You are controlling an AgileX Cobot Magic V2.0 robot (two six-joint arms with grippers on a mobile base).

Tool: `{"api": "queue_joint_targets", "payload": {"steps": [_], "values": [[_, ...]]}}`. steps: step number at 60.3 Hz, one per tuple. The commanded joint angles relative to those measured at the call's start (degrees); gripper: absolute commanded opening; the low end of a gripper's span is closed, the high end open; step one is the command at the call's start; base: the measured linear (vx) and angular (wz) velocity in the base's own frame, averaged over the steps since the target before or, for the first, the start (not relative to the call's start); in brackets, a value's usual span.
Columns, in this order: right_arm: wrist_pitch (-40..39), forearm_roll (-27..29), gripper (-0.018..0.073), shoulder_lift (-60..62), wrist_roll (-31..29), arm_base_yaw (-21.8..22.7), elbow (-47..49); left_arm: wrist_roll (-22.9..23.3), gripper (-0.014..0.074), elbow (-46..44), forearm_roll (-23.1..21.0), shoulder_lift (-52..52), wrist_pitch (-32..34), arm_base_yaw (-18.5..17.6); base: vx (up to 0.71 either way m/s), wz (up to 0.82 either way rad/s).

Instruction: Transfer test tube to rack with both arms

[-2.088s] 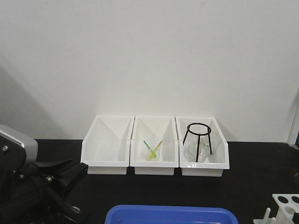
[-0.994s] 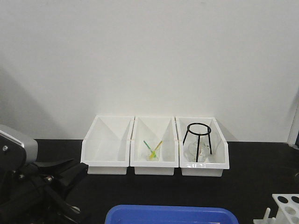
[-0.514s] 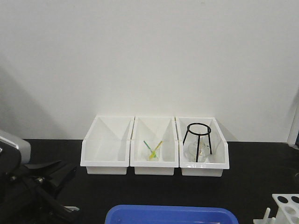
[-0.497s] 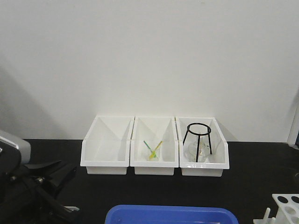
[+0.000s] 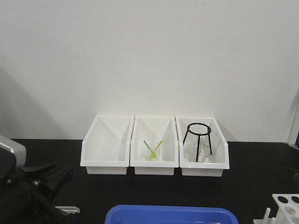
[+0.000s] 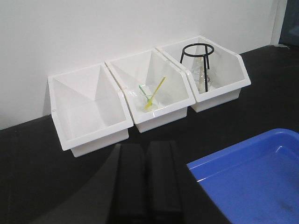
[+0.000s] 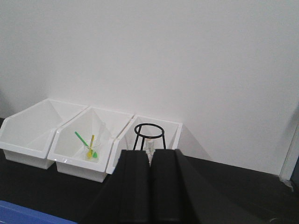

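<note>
In the front view, low at the left edge, only a part of the left arm (image 5: pixel 28 189) over the black table (image 5: pixel 252 172); right arm out of frame. At the bottom right corner, a piece of the white rack (image 5: pixel 286 204), well apart from that arm, with the blue tray (image 5: pixel 170 214) between. No test tube to be found here.

From the left wrist, left gripper (image 6: pixel 146 149) with fingers pressed together, holding nothing. Ahead, three white bins (image 6: pixel 91 126) and the tray; likewise no tube.

From the right wrist, right gripper (image 7: pixel 150 154) equally closed and empty, facing the bins. Neither tube nor rack in frame.

Risks, as a judgement only:
- reaching out before locating the thin clear glass
- mistaking the wider glass vessel (image 5: pixel 198 150) under the black stand (image 5: pixel 197 135) for it
- squeezing too hard at the handover, so cracking or dropping it
- missing a hole in the rack
</note>
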State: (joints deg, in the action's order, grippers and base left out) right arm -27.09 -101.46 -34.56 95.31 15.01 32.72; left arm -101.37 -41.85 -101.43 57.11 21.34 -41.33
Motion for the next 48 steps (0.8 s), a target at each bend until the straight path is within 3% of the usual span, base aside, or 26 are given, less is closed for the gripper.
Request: {"api": "queue_joint_targets", "payload": {"steps": [1, 28, 41, 44, 48], "values": [[0.96, 0.13, -0.0011, -0.04, 0.08, 0.22, 2.04, -0.10, -0.0006, -1.54, -1.18, -0.98, -1.01, -0.23, 0.00, 0.00], [0.96, 0.13, -0.0011, -0.04, -0.01, 0.22, 2.04, -0.10, -0.0006, -1.54, -1.18, -0.98, -1.96, -0.23, 0.00, 0.00], [0.96, 0.13, -0.0011, -0.04, -0.01, 0.22, 2.04, -0.04, -0.0006, -1.54, 1.23, -0.30, -14.98, -0.23, 0.00, 0.00], [0.96, 0.13, -0.0011, -0.04, 0.06, 0.22, 2.04, 0.48, -0.0006, -1.54, 3.28, -0.18, -18.45, -0.23, 0.00, 0.00], [0.96, 0.13, -0.0011, -0.04, 0.06, 0.22, 2.04, 4.78, -0.0006, -1.68, 10.04, 0.10, -22.91, -0.23, 0.00, 0.00]]}}
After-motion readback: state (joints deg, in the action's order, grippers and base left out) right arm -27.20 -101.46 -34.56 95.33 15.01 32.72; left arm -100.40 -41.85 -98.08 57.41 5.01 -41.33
